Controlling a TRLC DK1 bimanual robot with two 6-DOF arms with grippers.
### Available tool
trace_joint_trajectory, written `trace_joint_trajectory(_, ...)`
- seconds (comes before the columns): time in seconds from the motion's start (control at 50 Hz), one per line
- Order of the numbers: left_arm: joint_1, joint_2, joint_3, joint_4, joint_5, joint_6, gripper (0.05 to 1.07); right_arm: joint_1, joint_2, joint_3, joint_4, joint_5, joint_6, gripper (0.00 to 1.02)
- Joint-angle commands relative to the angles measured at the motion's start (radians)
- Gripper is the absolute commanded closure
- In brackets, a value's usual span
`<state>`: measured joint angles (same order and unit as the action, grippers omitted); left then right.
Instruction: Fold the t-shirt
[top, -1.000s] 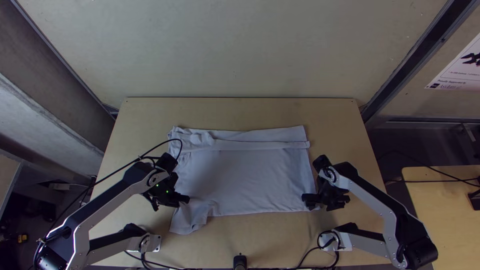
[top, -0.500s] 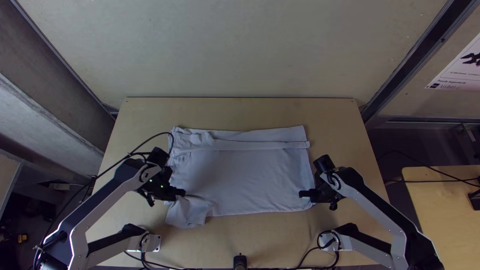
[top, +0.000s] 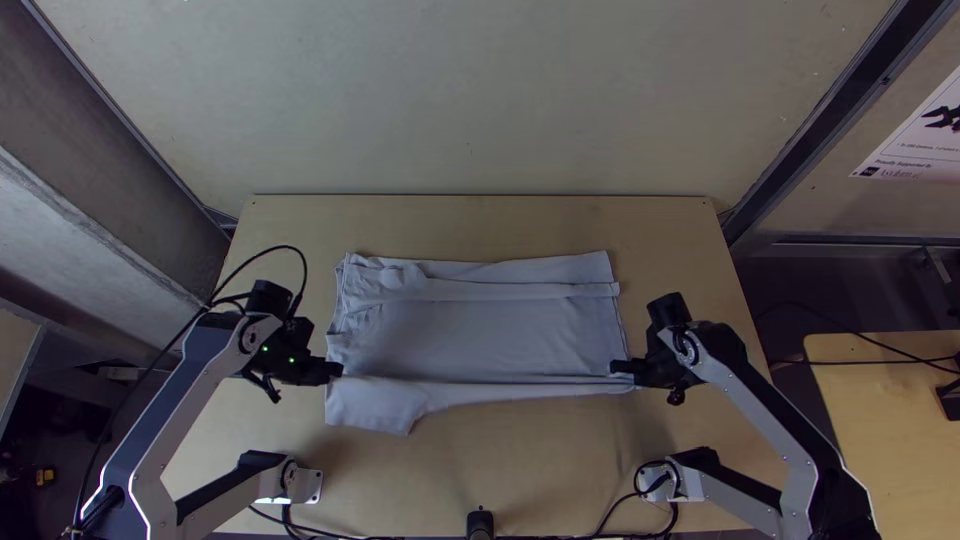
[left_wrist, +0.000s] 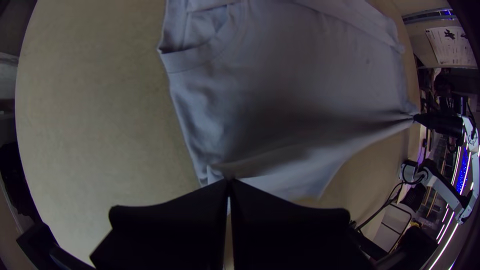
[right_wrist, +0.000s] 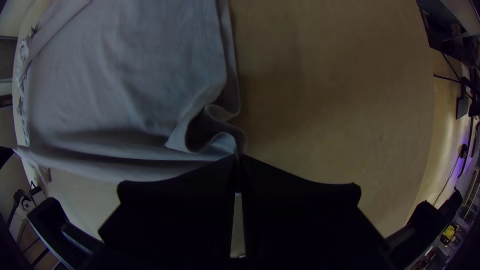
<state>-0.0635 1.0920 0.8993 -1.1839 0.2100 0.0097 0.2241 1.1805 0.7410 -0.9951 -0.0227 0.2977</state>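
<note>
Up front, loose flap: limp, apt to trail.
Left gripper: fingers pinching the T-shirt by its left side, over the worktop.
Right gripper: fingers pinching its ruffled right corner.
Far band: light, soft layers, best grasped together.

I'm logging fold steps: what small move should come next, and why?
Probably carry the near edge of the t-shirt toward its far side: left gripper and right gripper both pinch cloth near that edge, it stretches between them, and the body lies spread beyond.
</note>
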Motion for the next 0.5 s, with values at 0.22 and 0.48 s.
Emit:
trace_joint_trajectory(0.22,0.022,0.052,0.144,-0.022,0.006,0.030,1.05,-0.022,0.103,0.179,0.006,0.021,-0.020,1.00)
trace_joint_trajectory(0.48,0.036,0.209,0.328,-0.019,0.005,0.035,1.05,-0.054,0.220,0.301,0.019,0.035,-0.040,1.00)
